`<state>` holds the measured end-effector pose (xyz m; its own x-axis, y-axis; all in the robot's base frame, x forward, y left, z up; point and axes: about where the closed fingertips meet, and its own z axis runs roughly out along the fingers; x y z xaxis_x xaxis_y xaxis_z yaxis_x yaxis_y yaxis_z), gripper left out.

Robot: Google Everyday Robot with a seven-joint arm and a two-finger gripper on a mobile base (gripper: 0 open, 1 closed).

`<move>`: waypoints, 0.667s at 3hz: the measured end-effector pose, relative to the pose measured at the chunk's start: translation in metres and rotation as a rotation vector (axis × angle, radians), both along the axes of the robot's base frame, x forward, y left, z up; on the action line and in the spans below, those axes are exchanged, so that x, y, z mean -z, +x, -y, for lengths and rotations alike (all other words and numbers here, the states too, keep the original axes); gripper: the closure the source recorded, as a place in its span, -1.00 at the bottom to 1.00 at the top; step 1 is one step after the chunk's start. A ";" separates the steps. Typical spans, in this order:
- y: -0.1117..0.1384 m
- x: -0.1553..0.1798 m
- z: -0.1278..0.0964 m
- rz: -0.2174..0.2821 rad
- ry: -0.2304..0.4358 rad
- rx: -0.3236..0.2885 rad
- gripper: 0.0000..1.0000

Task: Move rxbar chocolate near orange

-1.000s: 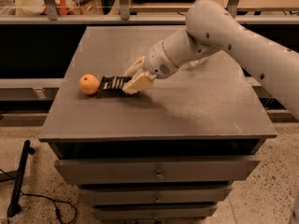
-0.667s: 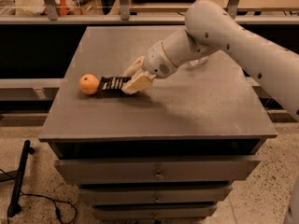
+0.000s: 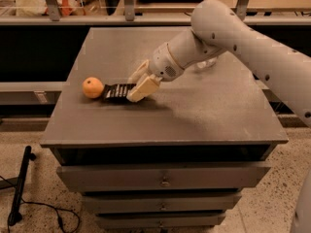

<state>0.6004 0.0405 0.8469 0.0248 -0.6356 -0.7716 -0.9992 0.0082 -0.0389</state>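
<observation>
The flat grey surface (image 3: 209, 113) (matte, topping a stack of drawers (image 3: 165, 177)) fills the middle of the frame. Across it from the upper right we see the smooth white arm (image 3: 243, 38) reach down. Its pale claw (image 3: 138, 84) sits at the right end of the rxbar chocolate (image 3: 115, 91); we cannot tell whether it grips. The flat black wrapper lies left of centre, just beside the round, dimpled orange (image 3: 93, 87).

Dim, warm light from above lays a soft shadow under the tool (image 3: 131, 88), low over the tabletop (image 3: 209, 113).
</observation>
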 end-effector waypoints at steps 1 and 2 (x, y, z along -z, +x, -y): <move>0.000 -0.002 0.001 0.004 -0.011 -0.002 -0.78; 0.005 -0.012 0.002 0.030 -0.024 -0.004 -1.00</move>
<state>0.6054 0.0386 0.8588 0.0501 -0.6535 -0.7553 -0.9976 0.0028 -0.0686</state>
